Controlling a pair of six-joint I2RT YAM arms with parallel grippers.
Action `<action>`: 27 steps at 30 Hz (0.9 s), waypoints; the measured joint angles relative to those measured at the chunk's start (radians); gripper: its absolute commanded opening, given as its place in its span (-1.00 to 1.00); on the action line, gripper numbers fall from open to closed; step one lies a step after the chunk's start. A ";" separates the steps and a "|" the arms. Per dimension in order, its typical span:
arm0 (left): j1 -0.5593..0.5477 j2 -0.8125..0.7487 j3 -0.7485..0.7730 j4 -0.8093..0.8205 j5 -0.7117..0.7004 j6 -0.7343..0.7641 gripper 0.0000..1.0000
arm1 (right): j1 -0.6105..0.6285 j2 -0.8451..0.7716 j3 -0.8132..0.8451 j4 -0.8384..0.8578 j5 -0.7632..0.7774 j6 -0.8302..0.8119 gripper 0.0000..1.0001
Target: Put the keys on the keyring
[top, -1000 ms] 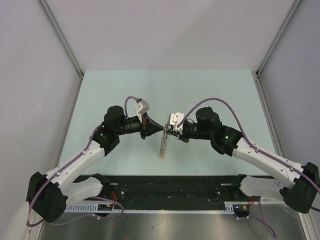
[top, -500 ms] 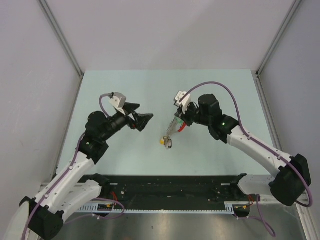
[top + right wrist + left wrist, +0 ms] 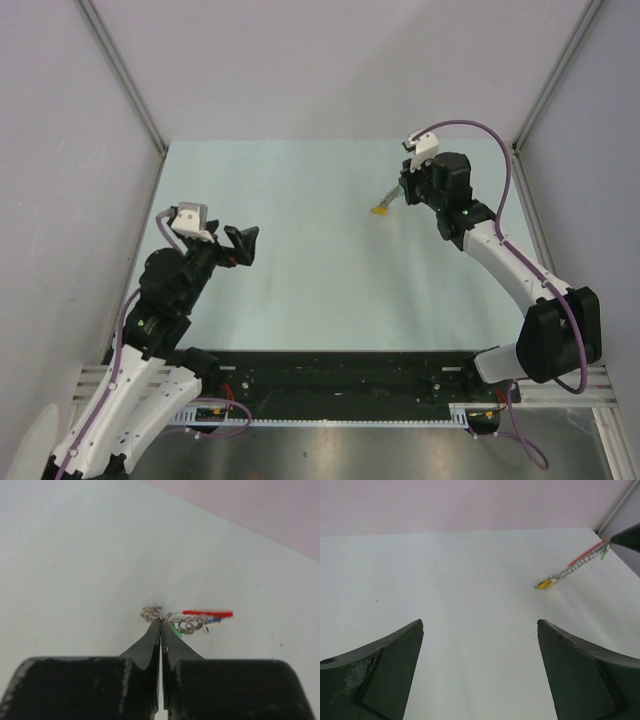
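My right gripper [image 3: 160,621] is shut on the keyring [image 3: 192,622], pinching its silvery metal at the fingertips. A red segment [image 3: 207,613] sticks out to the right. A green key head [image 3: 176,629] and a blue one [image 3: 214,621] sit bunched among the small rings. From above, the keyring [image 3: 387,204] slopes down from the right gripper [image 3: 400,195] at the far right, with its yellow tag lowest, near the table. My left gripper [image 3: 241,241] is at the left, far from it, open and holding nothing. In the left wrist view the keyring [image 3: 572,568] shows beyond the left gripper [image 3: 480,625].
The pale green table top [image 3: 300,270] lies between the two arms. Grey side walls close it in, and a black rail [image 3: 340,375] runs along the near edge by the arm bases.
The left gripper opened, let go and drew back to the left. The right arm carried the keyring from the table's middle to the far right.
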 measured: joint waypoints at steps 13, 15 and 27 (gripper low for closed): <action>0.000 -0.350 -0.060 -0.218 -0.122 -0.019 0.99 | -0.019 -0.241 -0.567 -0.037 0.027 0.293 -0.44; 0.000 -0.389 -0.071 -0.250 -0.137 -0.025 1.00 | -0.019 -0.322 -0.624 -0.051 0.027 0.341 -0.22; 0.000 -0.555 -0.097 -0.332 -0.242 -0.026 1.00 | -0.038 -0.855 -0.653 -0.111 0.128 0.434 0.99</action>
